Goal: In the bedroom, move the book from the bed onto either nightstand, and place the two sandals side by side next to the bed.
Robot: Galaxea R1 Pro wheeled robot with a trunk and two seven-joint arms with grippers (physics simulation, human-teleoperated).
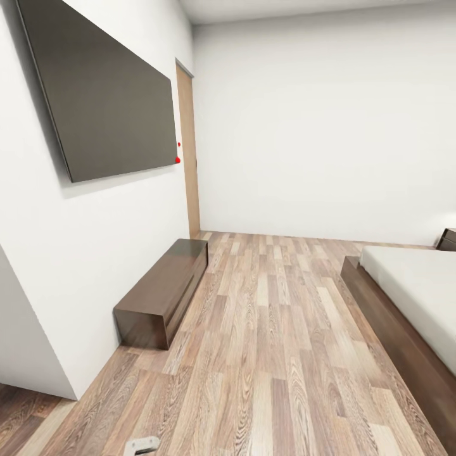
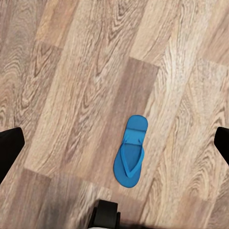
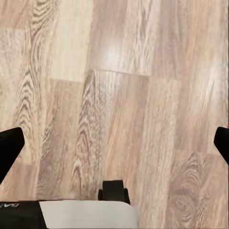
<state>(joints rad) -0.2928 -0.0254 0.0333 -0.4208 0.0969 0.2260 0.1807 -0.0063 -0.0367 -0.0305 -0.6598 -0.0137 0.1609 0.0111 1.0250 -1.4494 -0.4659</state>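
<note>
Your bed (image 1: 411, 285) is cut off; one sandal (image 2: 130, 151) lies flat on open floor (image 2: 71, 95) under your wide-spread left gripper (image 2: 114, 143); the right gripper (image 3: 114, 143) gapes too.

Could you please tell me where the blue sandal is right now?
One blue sandal lies flat on the wood-plank floor in the left wrist view, between the left gripper's spread fingertips and apart from both.
</note>
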